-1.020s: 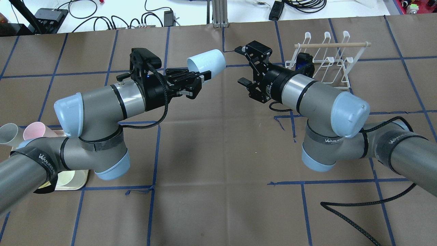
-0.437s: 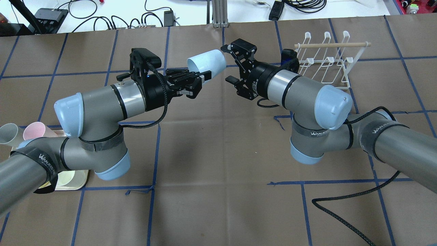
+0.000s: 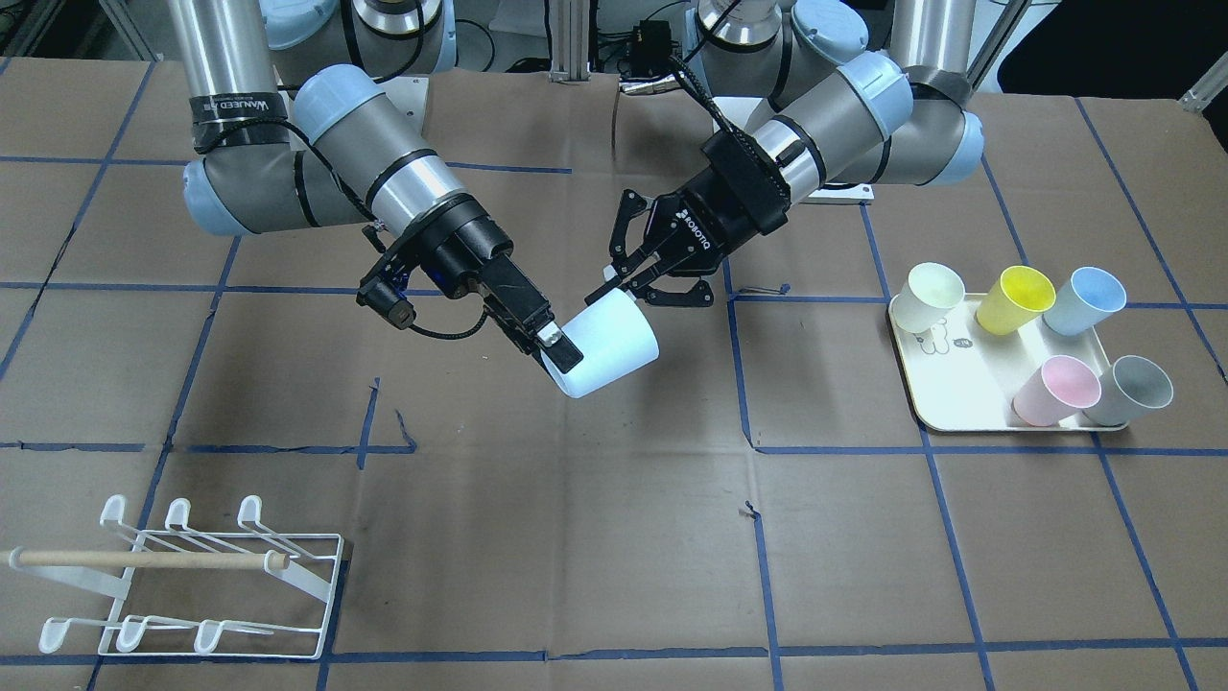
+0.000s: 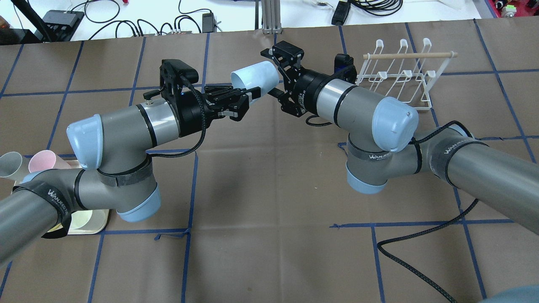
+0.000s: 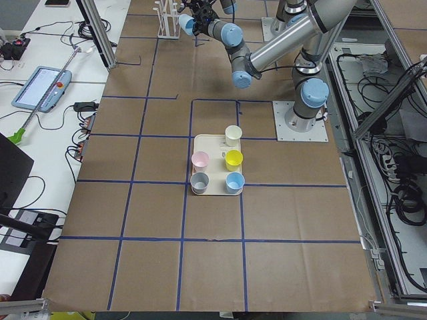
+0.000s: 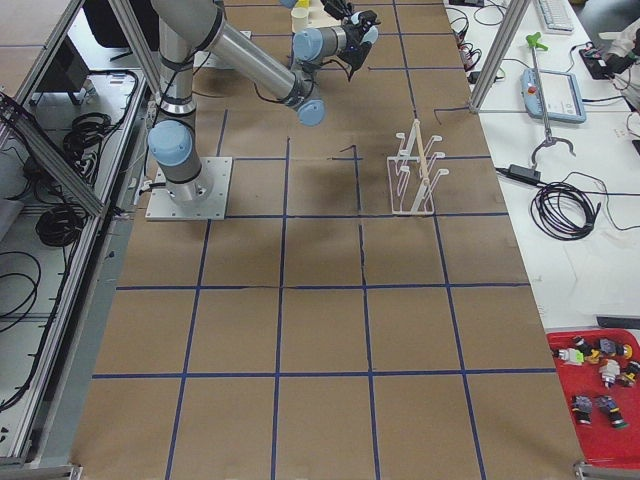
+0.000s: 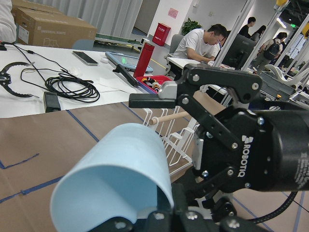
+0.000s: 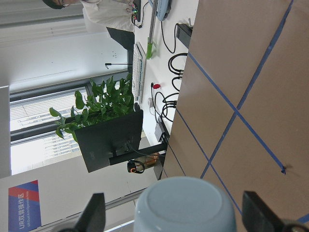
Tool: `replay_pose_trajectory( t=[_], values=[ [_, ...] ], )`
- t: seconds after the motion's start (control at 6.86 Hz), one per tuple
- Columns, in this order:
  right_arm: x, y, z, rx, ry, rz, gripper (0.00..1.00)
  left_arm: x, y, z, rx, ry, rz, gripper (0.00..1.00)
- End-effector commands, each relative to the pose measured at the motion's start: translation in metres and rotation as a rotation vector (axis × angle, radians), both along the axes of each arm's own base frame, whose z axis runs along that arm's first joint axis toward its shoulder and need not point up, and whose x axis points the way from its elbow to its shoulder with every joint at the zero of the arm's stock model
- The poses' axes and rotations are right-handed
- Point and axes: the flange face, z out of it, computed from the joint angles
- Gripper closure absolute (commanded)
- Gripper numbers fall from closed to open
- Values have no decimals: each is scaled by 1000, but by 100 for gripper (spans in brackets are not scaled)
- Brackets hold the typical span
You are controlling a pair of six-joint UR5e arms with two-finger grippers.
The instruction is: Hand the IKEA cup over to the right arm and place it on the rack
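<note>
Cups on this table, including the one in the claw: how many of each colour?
Blue: 2, the held cup and a blue cup
Cream cup: 1
Yellow cup: 1
Pink cup: 1
Grey cup: 1
Total: 6

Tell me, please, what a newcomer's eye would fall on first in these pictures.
The pale blue cup held in mid-air at the scene's centre stands out: the left hand pinches its rim while the open right hand straddles its base. The white wire rack stands bare on the robot's right.
</note>
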Motion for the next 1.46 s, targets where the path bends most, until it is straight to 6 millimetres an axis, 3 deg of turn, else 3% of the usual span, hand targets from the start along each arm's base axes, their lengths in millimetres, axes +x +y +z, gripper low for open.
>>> replay_pose_trajectory(
  t=[0.0,0.73,1.31],
  values=[
    [6,-2,-6,9,1,10,1,0,0,1,2,2,2,96],
    [18,-5,-6,23,-20,17,4,0,0,1,12,9,6,96],
    [19,-4,-7,20,-19,36,63,0,1,1,13,10,8,95]
  ],
)
